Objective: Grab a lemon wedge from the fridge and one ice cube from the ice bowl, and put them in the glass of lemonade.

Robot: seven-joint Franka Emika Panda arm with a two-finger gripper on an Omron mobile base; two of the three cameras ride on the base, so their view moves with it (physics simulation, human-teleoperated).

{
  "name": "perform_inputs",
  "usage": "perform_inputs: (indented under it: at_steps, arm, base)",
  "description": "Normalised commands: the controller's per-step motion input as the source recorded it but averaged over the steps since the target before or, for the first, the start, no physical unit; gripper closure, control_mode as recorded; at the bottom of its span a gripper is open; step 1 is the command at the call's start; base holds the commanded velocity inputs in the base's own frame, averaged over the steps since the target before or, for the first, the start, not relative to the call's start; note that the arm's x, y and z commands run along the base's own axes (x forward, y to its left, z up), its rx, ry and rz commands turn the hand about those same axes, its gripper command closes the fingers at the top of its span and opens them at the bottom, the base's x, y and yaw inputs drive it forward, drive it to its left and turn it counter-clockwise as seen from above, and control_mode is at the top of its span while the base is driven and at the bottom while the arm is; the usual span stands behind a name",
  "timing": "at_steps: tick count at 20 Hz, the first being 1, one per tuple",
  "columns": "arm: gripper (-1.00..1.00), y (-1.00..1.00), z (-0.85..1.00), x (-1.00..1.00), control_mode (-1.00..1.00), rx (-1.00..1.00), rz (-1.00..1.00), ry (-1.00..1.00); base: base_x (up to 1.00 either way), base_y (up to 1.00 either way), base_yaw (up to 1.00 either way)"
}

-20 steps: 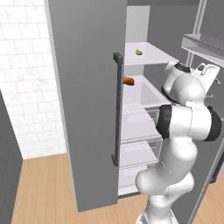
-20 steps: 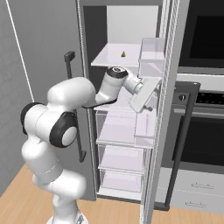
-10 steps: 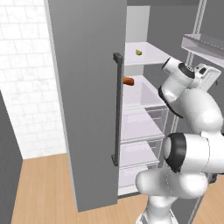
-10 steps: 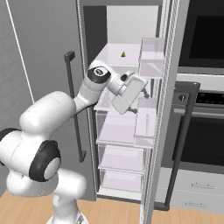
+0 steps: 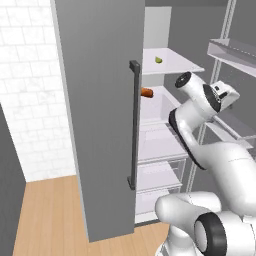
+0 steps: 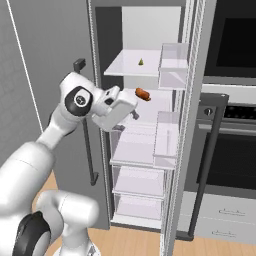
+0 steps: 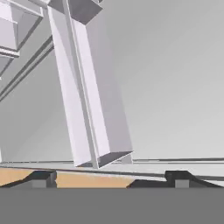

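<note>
- Left base view, from the left: white tile wall, wood floor (image 5: 47, 215), then the big grey door of the fridge (image 5: 100, 100) swung open, with a long black handle (image 5: 133, 125) on its edge.
- Past the door, white shelves inside. Up on the top shelf (image 5: 172, 61), the tiny yellow-green lemon wedge (image 5: 158, 60), sitting alone.
- One shelf down, an orange-red carrot-like thing (image 5: 146, 92), close to the door edge.
- To the right, the white arm bent up in front of the shelves, hand near the door racks.
- Right base view, from the left: grey door, then the arm reaching in, with the gripper (image 6: 131, 114) at the middle shelf, just left of the carrot-like thing (image 6: 142, 93) and well below the lemon wedge (image 6: 141, 62).
- Further right, clear door bins (image 6: 167, 140), then the black oven (image 6: 230, 135).
- Hand view: two dark fingertips (image 7: 41, 177) far apart at the bottom, so wide open, nothing held between them. Ahead, a long clear bin (image 7: 94, 105) on a slant and grey wall.
</note>
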Motion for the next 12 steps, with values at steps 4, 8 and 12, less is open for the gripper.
perform_inputs:
  at_steps: [4,8,12]
  arm:
    - [-1.00,0.67,-0.07,0.00,-1.00,0.50,0.05,-0.41]
    - [-1.00,0.49,-0.15,0.00,-1.00,0.64,0.02,-0.43]
    - [-1.00,0.06,0.78,-0.38,-1.00,0.22,0.02,-0.14]
  base:
    - [0.00,0.00,0.00]
    - [0.00,0.00,0.00]
    - [0.00,0.00,0.00]
